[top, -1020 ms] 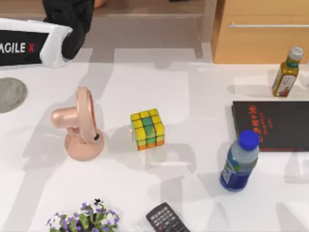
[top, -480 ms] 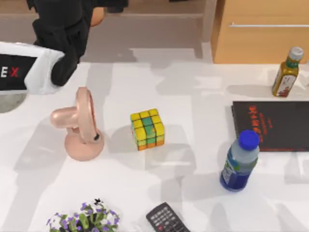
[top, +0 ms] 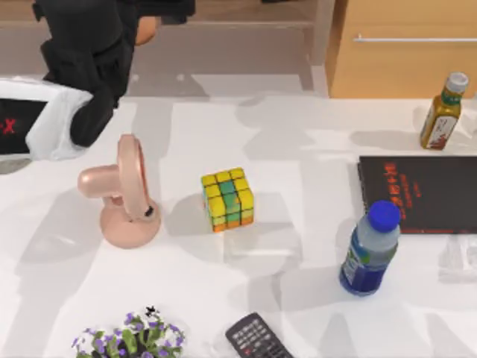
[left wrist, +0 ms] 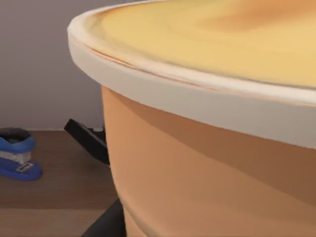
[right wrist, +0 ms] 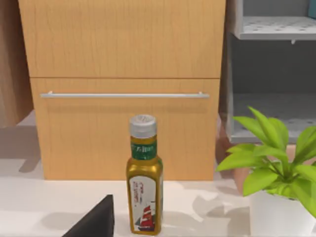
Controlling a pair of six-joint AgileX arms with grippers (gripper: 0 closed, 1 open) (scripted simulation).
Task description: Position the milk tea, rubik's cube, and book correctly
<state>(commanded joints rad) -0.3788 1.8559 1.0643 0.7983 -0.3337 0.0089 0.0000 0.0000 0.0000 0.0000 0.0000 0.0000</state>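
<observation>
**Milk tea gripped at back left; cube and book flat on the table**

Across the scene, a white table [top: 313,149], with a wooden cabinet [top: 402,60] behind its right half.

At the top view's upper left, the left arm, white-and-black. Left gripper [top: 138,19] beyond the table's back edge, jaws clenched on the milk tea [top: 147,31]. From the left wrist, the peach-orange cup [left wrist: 207,163] close up under its pale rim, with one black finger [left wrist: 88,139] against its side.

At the right edge of the table, the book [top: 425,194]: flat, black cover up, red characters showing.

Left of centre, a pink fan [top: 123,194], upright. Just in front of the book's near-left corner, a blue-capped bottle [top: 369,253], standing.

Behind the book, near the cabinet, an olive-yellow bottle [top: 443,112], upright.

Mid-table, the rubik's cube [top: 227,199], just right of the fan, well apart from the book, yellow face up.

At the front edge, a black remote [top: 257,339] and purple flowers [top: 130,339].
</observation>
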